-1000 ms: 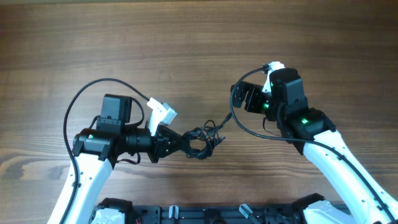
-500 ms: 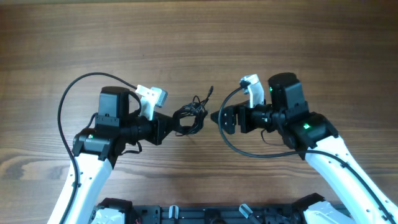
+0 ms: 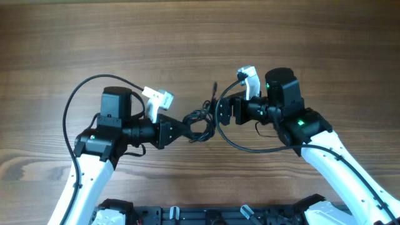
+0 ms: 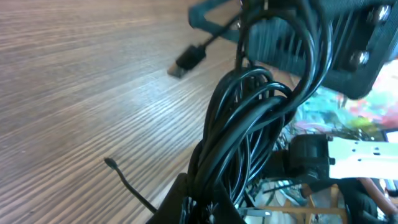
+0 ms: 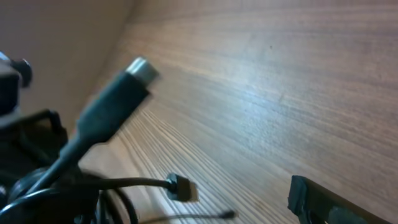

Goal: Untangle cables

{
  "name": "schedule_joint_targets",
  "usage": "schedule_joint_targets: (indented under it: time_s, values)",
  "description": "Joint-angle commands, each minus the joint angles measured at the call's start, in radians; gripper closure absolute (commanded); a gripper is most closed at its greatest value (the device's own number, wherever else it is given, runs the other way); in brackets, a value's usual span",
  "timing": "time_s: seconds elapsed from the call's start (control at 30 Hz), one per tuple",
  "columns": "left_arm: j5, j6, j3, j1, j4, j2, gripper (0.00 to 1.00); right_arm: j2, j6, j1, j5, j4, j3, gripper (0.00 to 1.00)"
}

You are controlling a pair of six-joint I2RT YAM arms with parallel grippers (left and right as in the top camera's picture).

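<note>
At the middle of the table (image 3: 187, 37), my left pincer (image 3: 181, 129) is pinching the bunched cables (image 3: 200, 122). Just right of that bundle, my right pincer (image 3: 220, 112) stands spread wide, with 2 plugs (image 5: 118, 99) hanging near it.

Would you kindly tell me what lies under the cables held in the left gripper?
Only the wooden table shows beneath the cables, held by the left gripper. The patch directly under the knot is covered by the wires themselves.
</note>
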Motion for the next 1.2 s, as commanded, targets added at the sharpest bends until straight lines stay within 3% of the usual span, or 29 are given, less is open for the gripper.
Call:
schedule_joint_targets:
  time_s: [0.0, 0.37, 0.47, 0.6, 0.73, 0.87, 1.1, 1.17]
  values:
    - [0.044, 0.002, 0.014, -0.033, 0.005, 0.002, 0.96, 0.015, 0.064, 0.002, -0.063, 0.051, 0.002, 0.0]
    - [0.128, 0.005, 0.014, -0.046, 0.084, 0.008, 0.96, 0.087, 0.054, 0.016, -0.068, 0.057, 0.002, 0.0]
    - [0.22, 0.028, 0.014, -0.046, 0.109, 0.008, 0.96, 0.113, 0.11, 0.015, 0.117, 0.054, 0.002, 0.0]
    - [0.335, 0.185, 0.014, -0.046, 0.013, 0.008, 0.96, 0.117, 0.266, -0.012, 0.383, 0.045, 0.002, 0.0]
    - [0.327, 0.265, 0.014, -0.046, -0.062, 0.008, 0.96, 0.117, 0.268, -0.08, 0.427, 0.004, 0.002, 0.0]
    - [0.13, 0.252, 0.014, -0.046, -0.069, 0.008, 0.96, 0.115, 0.264, -0.144, 0.427, -0.084, 0.003, 0.01]
    - [-0.215, -0.051, 0.014, -0.046, -0.065, 0.008, 0.96, 0.019, 0.198, -0.175, 0.412, -0.243, 0.003, 0.0]
    - [-0.31, -0.151, 0.014, -0.046, -0.065, 0.008, 0.96, -0.036, 0.095, -0.175, 0.307, -0.262, 0.003, 0.0]
